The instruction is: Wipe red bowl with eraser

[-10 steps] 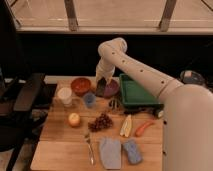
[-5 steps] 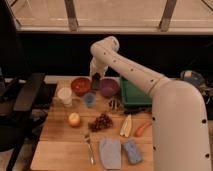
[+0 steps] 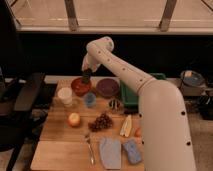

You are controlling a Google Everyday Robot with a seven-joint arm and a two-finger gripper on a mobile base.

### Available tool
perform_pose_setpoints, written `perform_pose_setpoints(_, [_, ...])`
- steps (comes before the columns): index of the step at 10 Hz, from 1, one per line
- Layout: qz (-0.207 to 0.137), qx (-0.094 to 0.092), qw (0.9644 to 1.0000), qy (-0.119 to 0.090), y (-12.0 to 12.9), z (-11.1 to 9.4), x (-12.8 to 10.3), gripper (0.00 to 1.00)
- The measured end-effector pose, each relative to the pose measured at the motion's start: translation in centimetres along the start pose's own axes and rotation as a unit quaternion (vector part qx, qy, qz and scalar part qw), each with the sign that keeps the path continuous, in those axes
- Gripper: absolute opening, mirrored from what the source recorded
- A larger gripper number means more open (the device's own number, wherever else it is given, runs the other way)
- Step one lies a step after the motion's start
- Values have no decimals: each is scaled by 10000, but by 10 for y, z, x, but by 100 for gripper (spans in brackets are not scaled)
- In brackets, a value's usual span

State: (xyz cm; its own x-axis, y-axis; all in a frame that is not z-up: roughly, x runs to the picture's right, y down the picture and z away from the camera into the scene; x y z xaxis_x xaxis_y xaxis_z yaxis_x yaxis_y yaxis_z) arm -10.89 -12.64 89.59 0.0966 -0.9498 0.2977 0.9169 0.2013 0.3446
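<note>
A: What lies along the near edge of the tabletop (image 3: 55,152)?

B: A spoon (image 3: 90,147), a cloth (image 3: 110,151) and a sponge (image 3: 132,151), side by side, left to right.

A: And behind them?

B: An apple (image 3: 74,119), grapes (image 3: 101,121) and a banana (image 3: 126,126) across the middle. Further back, a white cup (image 3: 65,95) near the left edge, with a blue cup (image 3: 90,100) just beside it.

A: Where is the red bowl (image 3: 78,90)?

B: At the far edge, left of centre, just behind the two cups. A purple bowl (image 3: 107,87) sits just beside it on the right, and a tray (image 3: 128,96) beyond that, by the far right corner.

A: The gripper (image 3: 86,77)?

B: Right over the red bowl, pointing down into it from above, the arm bending in from the right.

A: Its jaws?

B: Drawn together, clamped on the eraser (image 3: 87,80), a small dark block at their tip. I cannot tell whether the block touches the bowl's inner surface.

A: How does the bowl look?

B: Upright, round, reddish-orange outside and darker inside, its right half partly hidden by the gripper.
</note>
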Motion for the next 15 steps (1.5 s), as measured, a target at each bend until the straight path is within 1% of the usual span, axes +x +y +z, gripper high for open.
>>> perform_pose_setpoints(1, [5, 249, 9997, -44, -15, 13, 5, 0])
perform_pose_setpoints(2, [-4, 404, 9991, -117, -26, 22, 5, 0])
perform_pose_setpoints(3, [0, 463, 9988, -137, -29, 25, 6, 0])
perform_pose_setpoints(7, [-13, 431, 9989, -160, -26, 25, 6, 0])
perform_pose_setpoints(8, [-62, 388, 9992, -92, -27, 28, 3, 0])
perform_pose_setpoints(11, [16, 438, 9989, 138, -29, 39, -1, 0])
perform_pose_setpoints(13, [30, 421, 9989, 224, -31, 49, -7, 0])
perform_pose_setpoints(15, [170, 329, 9989, 272, -15, 56, -9, 0])
